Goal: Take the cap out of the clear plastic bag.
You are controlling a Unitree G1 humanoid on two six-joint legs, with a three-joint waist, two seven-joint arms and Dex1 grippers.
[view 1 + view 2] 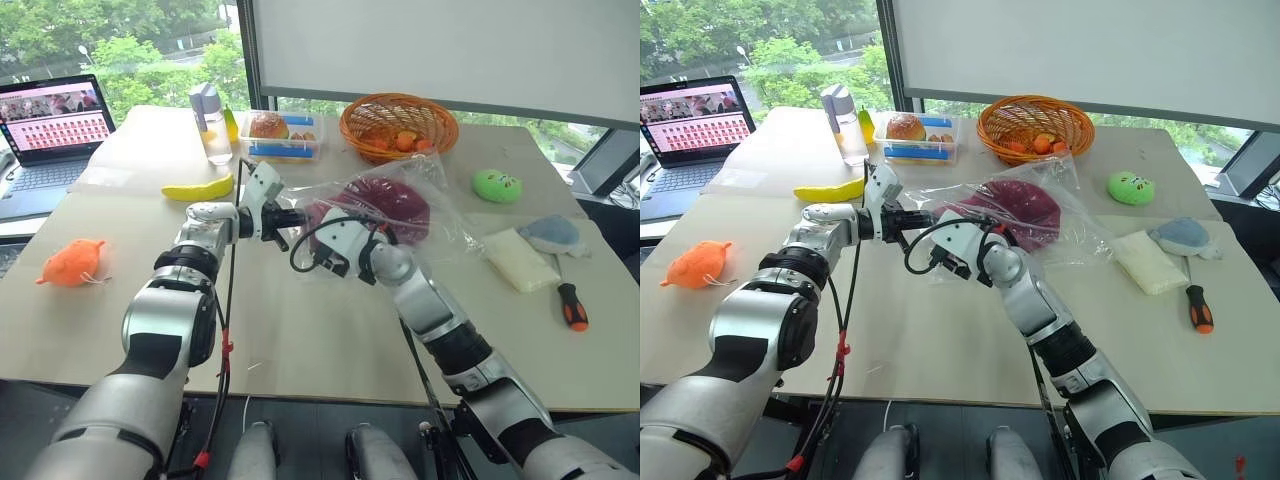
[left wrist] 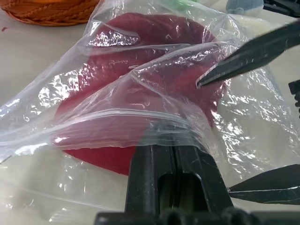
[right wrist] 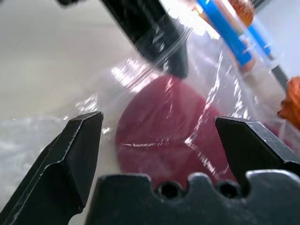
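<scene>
Near the middle of the worktop the clear plastic bag lies crinkled with the cap inside it, dark red through the glossy film; the cap's front mark cannot be made out, and its near edge is blurred by folds of plastic. At about nine o'clock of the bag the left hand is pinched closed on the bag's rim, and in the left wrist view its two black fingers are pressed together on a bunched strip of film, with the cap just beyond. The right hand sits at about seven o'clock of the bag, its fingers spread wide and holding nothing; whether its tips are inside the bag's mouth or only against the film is hard to tell. In the right wrist view the spread fingers frame the cap's curved edge under wrinkled plastic. Beyond the bag at twelve o'clock stands an orange basket, near but apart. At ten o'clock a clear food box and a bottle stand, with a banana at nine o'clock. Well off at three o'clock lie a green plush and a screwdriver, with a pale pad right beside the bag. An orange plush toy lies far at eight o'clock, and bare worktop spreads toward six o'clock
</scene>
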